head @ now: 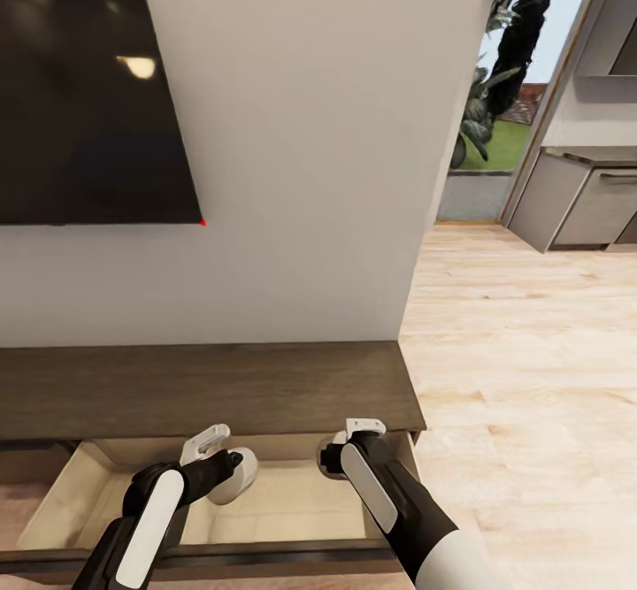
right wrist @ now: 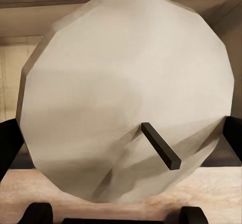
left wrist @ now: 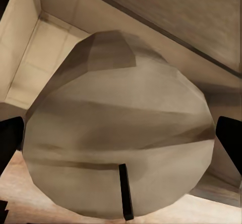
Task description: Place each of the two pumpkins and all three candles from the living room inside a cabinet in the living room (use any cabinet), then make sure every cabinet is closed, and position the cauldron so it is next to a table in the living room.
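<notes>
The cabinet (head: pixel 203 386) is a long low dark-brown unit under the wall, and its drawer (head: pixel 292 506) stands pulled open, showing a pale beige inside. Over the drawer's left half, my left gripper (head: pixel 228 469) is shut on a whitish candle (head: pixel 241 480). In the left wrist view that candle (left wrist: pixel 116 133) sits between dark fingers (left wrist: pixel 10 141), with its dark wick pointing at the camera. At the drawer's right back corner, my right gripper (head: pixel 340 459) is shut on a second candle (right wrist: pixel 126 93), which is mostly hidden behind the wrist in the head view.
A black TV (head: pixel 88 103) hangs on the white wall above the cabinet. Pale wood floor (head: pixel 522 378) opens to the right. Grey kitchen cupboards (head: pixel 575 205) stand at the far right, beside a glass opening onto greenery (head: pixel 500 86).
</notes>
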Controlling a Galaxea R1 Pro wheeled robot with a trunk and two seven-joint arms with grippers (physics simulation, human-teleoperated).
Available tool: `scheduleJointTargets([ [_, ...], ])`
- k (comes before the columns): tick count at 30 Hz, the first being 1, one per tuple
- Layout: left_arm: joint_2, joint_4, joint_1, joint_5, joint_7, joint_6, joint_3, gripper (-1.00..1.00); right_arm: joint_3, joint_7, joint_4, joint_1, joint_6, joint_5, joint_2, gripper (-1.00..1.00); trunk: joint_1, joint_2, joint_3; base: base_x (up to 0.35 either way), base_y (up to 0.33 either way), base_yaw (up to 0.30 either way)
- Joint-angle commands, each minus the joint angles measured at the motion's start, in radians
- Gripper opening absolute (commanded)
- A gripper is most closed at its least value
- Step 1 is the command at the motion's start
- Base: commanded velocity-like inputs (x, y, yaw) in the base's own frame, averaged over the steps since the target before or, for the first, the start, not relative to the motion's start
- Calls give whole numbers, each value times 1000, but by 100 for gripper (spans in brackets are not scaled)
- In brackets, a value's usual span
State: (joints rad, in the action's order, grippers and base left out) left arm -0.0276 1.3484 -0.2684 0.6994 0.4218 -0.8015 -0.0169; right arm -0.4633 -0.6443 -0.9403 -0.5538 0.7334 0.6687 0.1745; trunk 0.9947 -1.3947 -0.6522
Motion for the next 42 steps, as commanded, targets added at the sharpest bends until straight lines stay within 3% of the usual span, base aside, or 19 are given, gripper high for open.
scheduleJointTargets([
  [1, 0, 0, 0, 0, 0, 0, 0, -100, 0, 1, 0, 0, 0, 1, 0, -100, 0, 0, 0, 60, 0, 0],
  [10, -1, 0, 0, 0, 2, 1, -2, -100, 0, 2, 0, 0, 5, 2, 0, -100, 0, 0, 0, 12, 0, 0],
  [17, -3, 0, 0, -1, 3, 2, -1, -100, 0, 87, 7, 0, 8, -3, 0, -100, 12, -21, -9, 0, 0, 0],
  [22, -2, 0, 0, 2, 3, 50, 2, -100, 0, 107, 9, 0, 13, -8, 0, -100, 12, -21, -9, 0, 0, 0],
  [42, -6, -27, 0, 1, 5, 61, 3, -100, -1, 98, 8, 0, 20, -12, 0, -100, 88, -161, -72, 0, 0, 0],
])
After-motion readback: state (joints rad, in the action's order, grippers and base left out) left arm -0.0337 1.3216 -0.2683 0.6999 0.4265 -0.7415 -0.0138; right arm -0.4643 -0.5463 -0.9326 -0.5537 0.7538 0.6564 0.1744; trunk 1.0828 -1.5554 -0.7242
